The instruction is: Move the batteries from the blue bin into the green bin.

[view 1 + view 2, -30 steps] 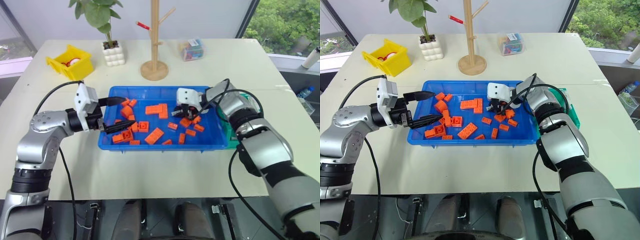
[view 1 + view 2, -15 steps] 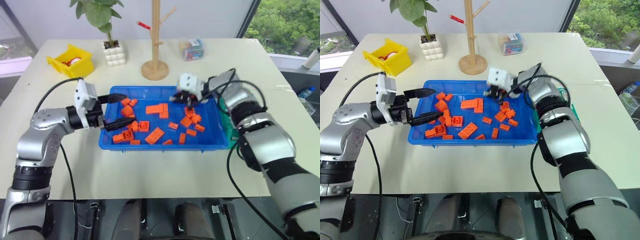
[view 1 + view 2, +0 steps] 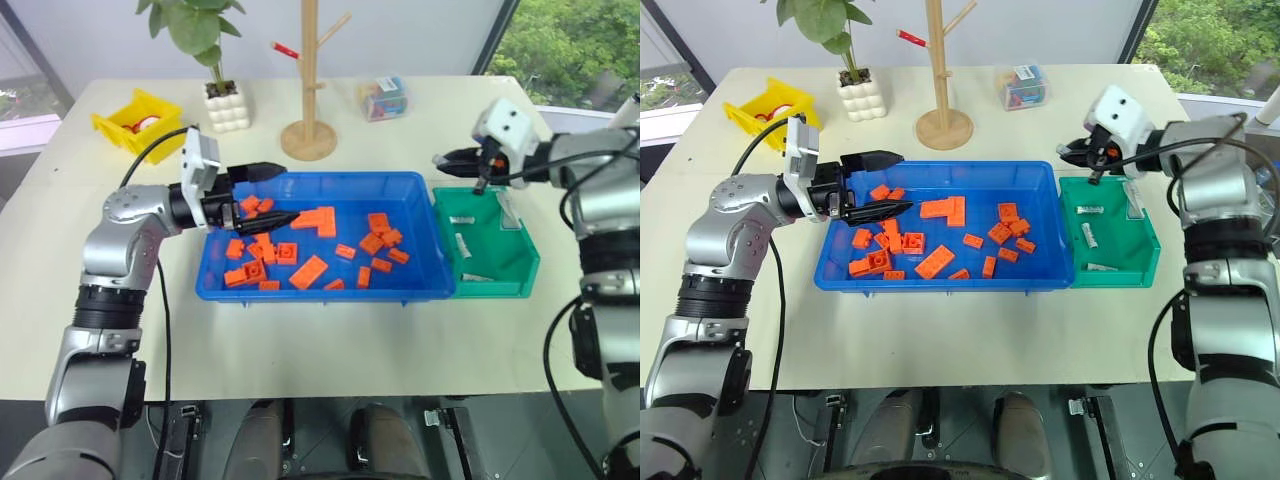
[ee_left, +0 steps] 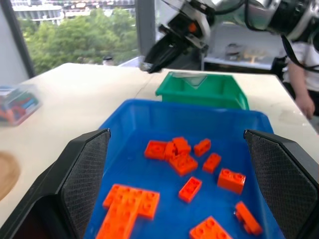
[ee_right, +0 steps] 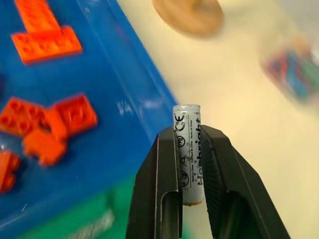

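Note:
The blue bin (image 3: 322,292) sits mid-table with several orange bricks in it. To its right stands the green bin (image 3: 500,287), where a few silver batteries (image 3: 463,245) lie. My right gripper (image 3: 447,160) hovers above the green bin's far left corner. In the right wrist view this gripper (image 5: 188,134) is shut on a silver battery (image 5: 187,149) that stands upright between the fingers. My left gripper (image 3: 278,192) hangs open over the blue bin's far left part, nothing between its fingers (image 4: 82,169).
A yellow bin (image 3: 140,122), a potted plant (image 3: 225,105), a wooden stand (image 3: 309,140) and a clear box (image 3: 385,98) line the table's far side. A person's hand (image 4: 305,104) shows beyond the table in the left wrist view.
My right gripper lifted out of the blue bin and swung right to above the green bin's far corner, and is now shut. My left gripper shifted a little right and farther over the blue bin.

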